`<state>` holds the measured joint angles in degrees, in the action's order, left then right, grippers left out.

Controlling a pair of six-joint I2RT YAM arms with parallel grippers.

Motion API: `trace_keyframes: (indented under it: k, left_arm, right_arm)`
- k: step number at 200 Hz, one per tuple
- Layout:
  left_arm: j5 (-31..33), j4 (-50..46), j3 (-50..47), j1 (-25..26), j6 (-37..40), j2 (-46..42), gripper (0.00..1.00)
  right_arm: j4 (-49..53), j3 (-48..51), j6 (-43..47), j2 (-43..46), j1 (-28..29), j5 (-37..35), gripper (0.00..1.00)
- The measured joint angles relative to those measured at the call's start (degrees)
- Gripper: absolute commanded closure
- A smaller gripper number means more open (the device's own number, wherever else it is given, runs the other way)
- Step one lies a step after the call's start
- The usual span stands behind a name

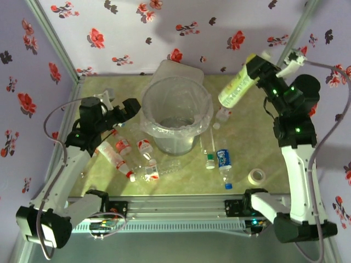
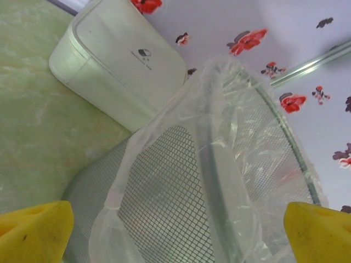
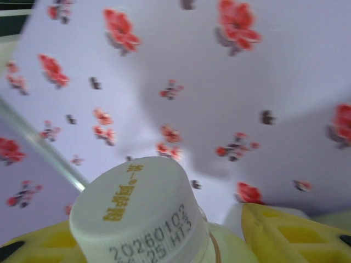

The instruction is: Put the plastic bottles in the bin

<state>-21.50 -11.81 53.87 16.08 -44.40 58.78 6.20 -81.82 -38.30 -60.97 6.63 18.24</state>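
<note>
Robot lab test cell, not lived-in room. Evidence:
- green marbled tabletop [image 1: 258, 148] boxed in by aluminium frame posts [image 1: 52, 41] at 10 and 2 o'clock
- flower-print backdrop sheets [image 1: 219, 19] as walls at 9, 12 and 3 o'clock
- left arm [image 1: 63, 175] and right arm [image 1: 299, 170] bolted to metal rail [image 1: 175, 204] at 6 o'clock
- green status lights on arm joints

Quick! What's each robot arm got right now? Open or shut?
Left end effector: open, holding nothing, facing the bin.
Right end effector: closed on a white-capped bottle, lifted off the table.
</note>
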Motion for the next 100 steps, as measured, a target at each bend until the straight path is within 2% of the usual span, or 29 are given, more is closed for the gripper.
trace_keyframes:
  k: [53,75,100]
  left_arm:
    - [2.67,0.72,0.00,2.34,0.20,2.62,0.01]
    - [3.45,1.07,0.00,2.47,0.15,2.89,0.01]
    - [3.98,1.68,0.00,2.49,0.13,3.21,0.01]
  right_arm:
    - [-4.44,-5.95,3.02,-12.37,17.97,0.87,0.44]
    - [-5.11,-4.57,6.93,-15.23,22.36,0.66,0.42]
    - [-11.54,4.33,10.27,-14.80,24.39,1.62,0.42]
